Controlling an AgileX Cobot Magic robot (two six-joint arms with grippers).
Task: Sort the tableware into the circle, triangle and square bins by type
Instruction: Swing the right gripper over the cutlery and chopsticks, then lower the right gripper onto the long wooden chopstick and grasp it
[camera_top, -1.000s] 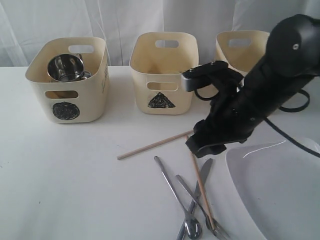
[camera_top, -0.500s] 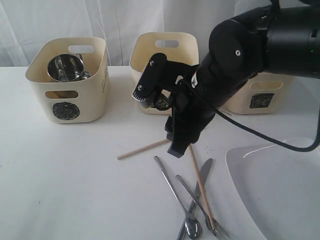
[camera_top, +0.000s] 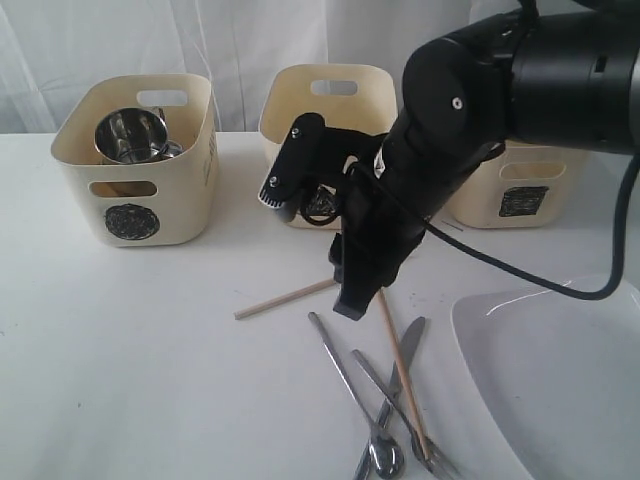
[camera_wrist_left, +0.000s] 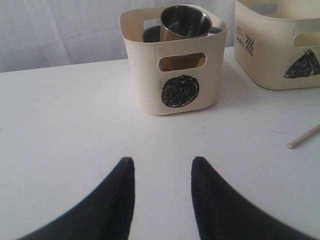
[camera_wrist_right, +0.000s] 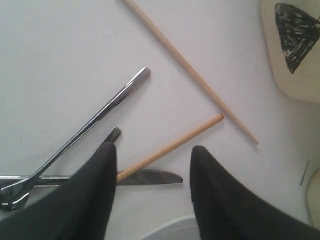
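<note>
Two wooden chopsticks (camera_top: 285, 298) (camera_top: 403, 370) lie crossed on the white table beside a steel spoon (camera_top: 345, 385), fork (camera_top: 400, 410) and knife (camera_top: 405, 345). My right gripper (camera_top: 350, 300) hangs open high above the table. In the right wrist view its fingertips (camera_wrist_right: 152, 150) straddle one chopstick (camera_wrist_right: 172, 146) and the knife blade (camera_wrist_right: 150, 177), holding nothing. My left gripper (camera_wrist_left: 162, 165) stands open and empty over bare table, facing the circle bin (camera_wrist_left: 175, 75), which holds a steel mug (camera_wrist_left: 185, 22). The large white plate (camera_top: 550, 380) lies at the front right.
The circle bin (camera_top: 130, 160) stands at the back left, the triangle bin (camera_top: 325, 120) in the middle and the square bin (camera_top: 510, 190) at the right, the last two partly hidden by my right arm. A white curtain closes the back.
My right arm has swung in from the right and turned its gripper down over the crossed chopsticks. Its jaws have narrowed a little. The left gripper has not moved.
</note>
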